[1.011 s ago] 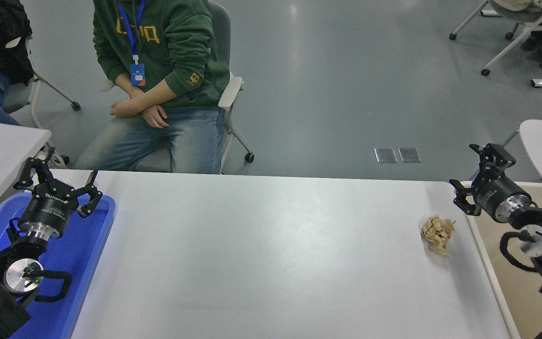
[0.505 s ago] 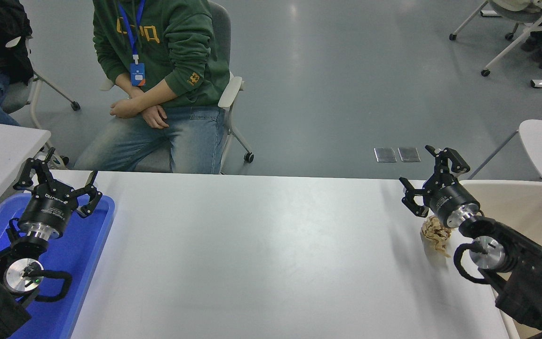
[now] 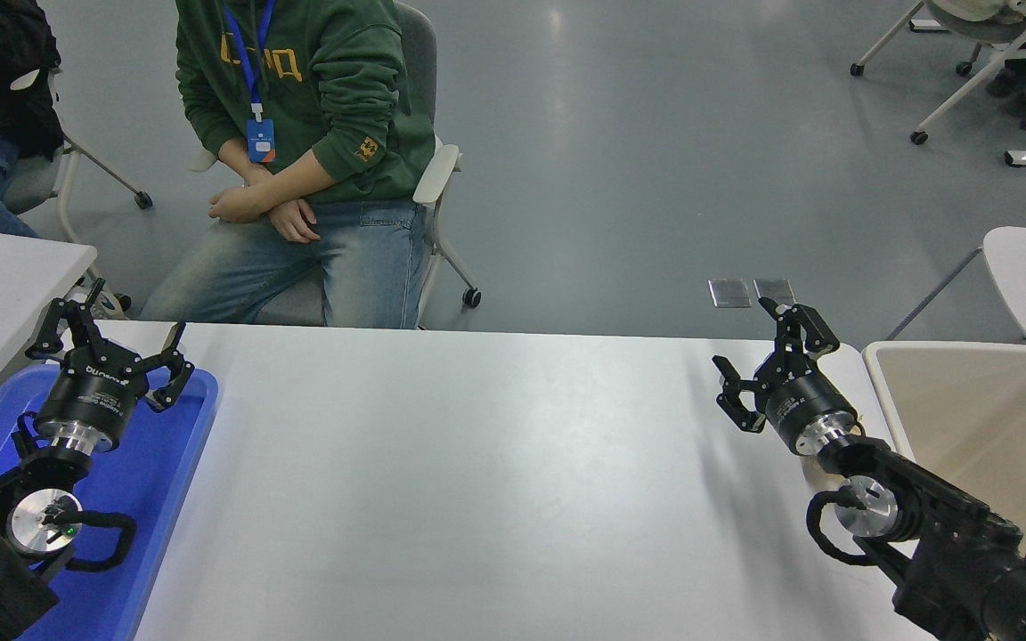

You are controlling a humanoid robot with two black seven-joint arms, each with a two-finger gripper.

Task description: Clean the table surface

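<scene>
Head view: right tool (image 3: 767, 369) is shown over the far-right part of the bench surface (image 3: 495, 481), fingers spread wide, nothing held. Compared w/ the frame 1.0 s earlier, the right arm has swung in from the bench's right edge, above the beige bin (image 3: 981, 427), toward the left and now reaches across the bench top. A crumpled tan wad seen earlier near the right edge is now only partly visible; it is mostly hidden beneath the arm. The tool's opening appears unchanged across frames. Implication for the task: the approach to the debris seems under way, w/ no grasp made yet; the wad must still be picked up or pushed off before the surface counts as clean. Left tool (image 3: 112, 352) is parked at lower left over the blue tray (image 3: 157, 499), fingers wide, unchanged. A seated person in a green hoodie (image 3: 317, 89) is at the far side, hands off the bench
</scene>
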